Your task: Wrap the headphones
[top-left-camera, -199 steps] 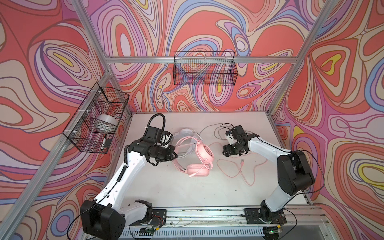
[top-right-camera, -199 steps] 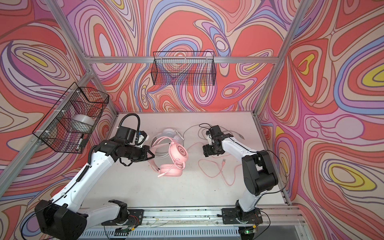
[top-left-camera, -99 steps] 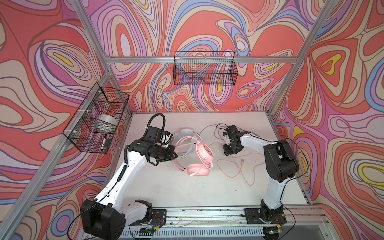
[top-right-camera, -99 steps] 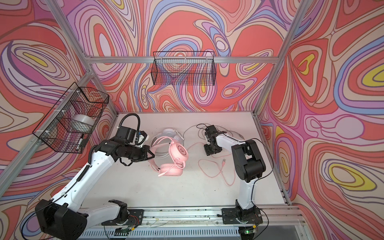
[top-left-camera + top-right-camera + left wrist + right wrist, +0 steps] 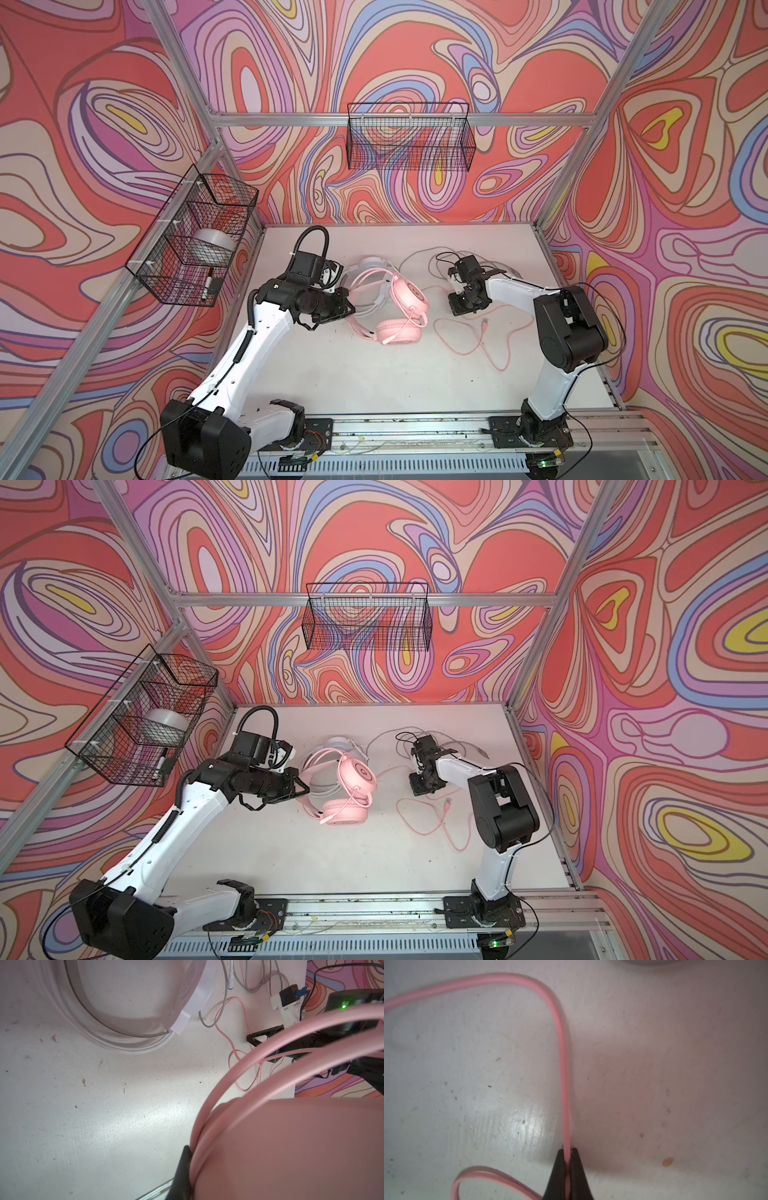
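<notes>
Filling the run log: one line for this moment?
left tool: shut on pink headset | right tool: shut on pink cable | white headset: untouched

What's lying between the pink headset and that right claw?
In both top views, pink cable and grey cable cross bare table between pink headset and right gripper.

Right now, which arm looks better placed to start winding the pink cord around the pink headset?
The right. Its gripper is already shut on the pink cable, clear of the pink headset. The left gripper is clamped on that headset's band, likely steadying it.
</notes>
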Motion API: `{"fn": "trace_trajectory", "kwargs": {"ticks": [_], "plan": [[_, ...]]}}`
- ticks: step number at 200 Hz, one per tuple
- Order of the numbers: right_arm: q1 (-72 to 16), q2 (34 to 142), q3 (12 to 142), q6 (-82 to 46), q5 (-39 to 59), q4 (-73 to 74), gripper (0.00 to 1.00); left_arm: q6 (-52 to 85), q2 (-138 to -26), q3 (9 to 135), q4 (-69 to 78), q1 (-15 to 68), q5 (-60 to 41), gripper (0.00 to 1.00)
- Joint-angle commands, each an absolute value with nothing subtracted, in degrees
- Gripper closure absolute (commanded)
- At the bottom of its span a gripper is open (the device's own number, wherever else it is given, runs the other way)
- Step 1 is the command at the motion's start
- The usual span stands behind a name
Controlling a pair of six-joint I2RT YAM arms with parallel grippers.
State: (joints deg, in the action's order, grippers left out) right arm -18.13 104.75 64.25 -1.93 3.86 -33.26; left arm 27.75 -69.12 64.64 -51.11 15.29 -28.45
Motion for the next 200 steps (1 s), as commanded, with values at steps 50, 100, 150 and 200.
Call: {"fn": "trace_trajectory", "kwargs": {"ticks": [50,100,150,200], "plan": [[-24.8,92.6,57.0,-1.3,7.5,-31.8,1.00,41.2,-70.1,66.9,-44.3,14.7,-26.1,1.00],[-29.9,82.0,51.9,-1.9,7.9,-29.5,1.00,45.4,-71.9,70.5,-45.4,14.3,-17.9,1.00],[-32.5,68.3,47.4,4.9,13.6,-29.7,1.00,48.2,-74.8,73.1,-48.6,14.2,-9.1,1.00],[-36.2,63.5,50.3,14.7,18.6,-36.4,1.00,49.0,-78.5,77.0,-53.9,14.4,-4.7,1.00]]}}
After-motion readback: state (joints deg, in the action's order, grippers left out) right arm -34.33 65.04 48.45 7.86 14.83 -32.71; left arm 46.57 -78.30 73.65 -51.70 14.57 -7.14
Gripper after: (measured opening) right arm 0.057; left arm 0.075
